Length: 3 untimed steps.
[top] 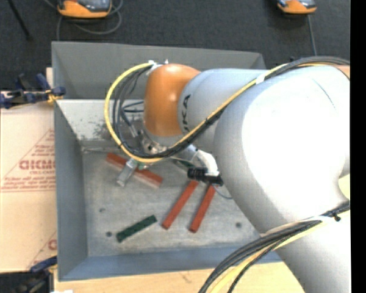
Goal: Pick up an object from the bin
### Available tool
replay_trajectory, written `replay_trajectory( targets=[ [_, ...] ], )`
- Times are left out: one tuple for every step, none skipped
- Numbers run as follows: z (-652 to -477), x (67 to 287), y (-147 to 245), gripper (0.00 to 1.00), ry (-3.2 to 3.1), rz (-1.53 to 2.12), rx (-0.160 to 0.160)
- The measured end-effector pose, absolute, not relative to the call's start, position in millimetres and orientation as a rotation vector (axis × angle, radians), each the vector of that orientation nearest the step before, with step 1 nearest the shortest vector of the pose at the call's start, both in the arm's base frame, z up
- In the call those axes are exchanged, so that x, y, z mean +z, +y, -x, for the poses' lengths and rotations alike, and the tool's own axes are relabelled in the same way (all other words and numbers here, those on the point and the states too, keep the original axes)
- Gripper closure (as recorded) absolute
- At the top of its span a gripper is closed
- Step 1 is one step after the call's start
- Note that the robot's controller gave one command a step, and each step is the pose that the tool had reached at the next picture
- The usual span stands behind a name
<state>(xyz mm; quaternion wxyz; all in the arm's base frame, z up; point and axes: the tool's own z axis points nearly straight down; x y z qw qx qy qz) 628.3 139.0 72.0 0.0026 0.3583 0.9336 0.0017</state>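
Gripper (127,173) is down at the far left of the bin (69,188) floor, right over a flat orange-red bar (147,177) lying there. Open or closed, holding anything? Can't tell from here. Red-handled pliers (186,205) lie just right; a dark green stick (136,228) lies nearer.

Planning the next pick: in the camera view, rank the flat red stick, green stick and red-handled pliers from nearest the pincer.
1. Flat red stick, upper left, at the pincer.
2. Green stick (front) and red-handled pliers (right): too close to call.
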Motion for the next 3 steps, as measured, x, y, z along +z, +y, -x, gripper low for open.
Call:
replay_trajectory(
  targets=[
    [-630.0,74,138,0.0,2.929,-1.121,0.003],
    [-630.5,74,139,1.0,2.929,-1.118,0.004],
    [-633.2,190,137,1.0,2.93,-1.109,0.009]
  ],
)
